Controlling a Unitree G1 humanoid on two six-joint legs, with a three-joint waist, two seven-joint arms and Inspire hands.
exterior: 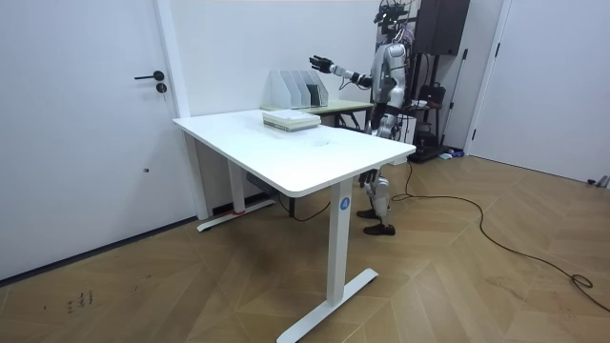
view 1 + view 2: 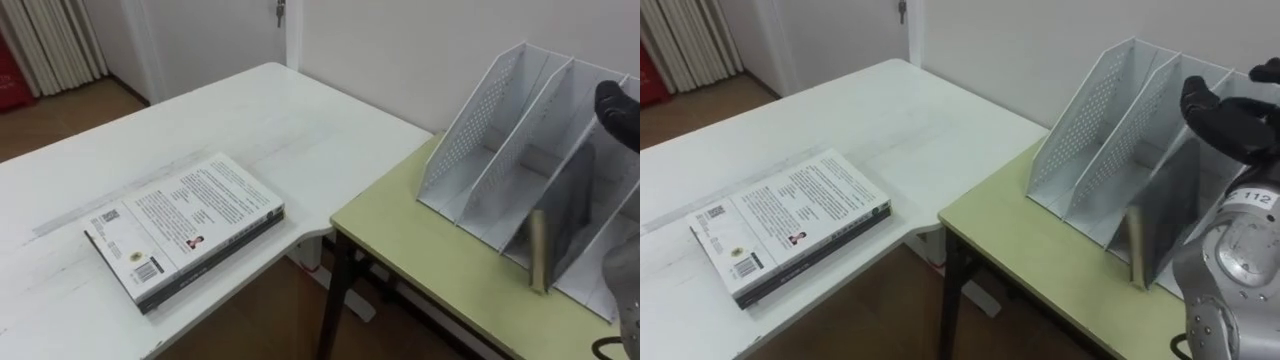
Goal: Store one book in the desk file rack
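**Book on white counter, not in rack**

Book (image 2: 185, 225): thick, white back cover up, with dense print, a barcode and a small photo. It lies flat near the white counter's (image 2: 270, 110) near edge. A dark band runs along its near side; can't tell if that's a second book underneath.

Rack (image 2: 1100, 120): white perforated metal on the green counter (image 2: 1040, 250), to the right, well apart from the book. A grey volume (image 2: 1170, 215) stands upright in one of its right-hand compartments.

Right hand (image 2: 1230, 115): arm stretched forward, hand over the rack's right end, fingers loose, holding nothing.
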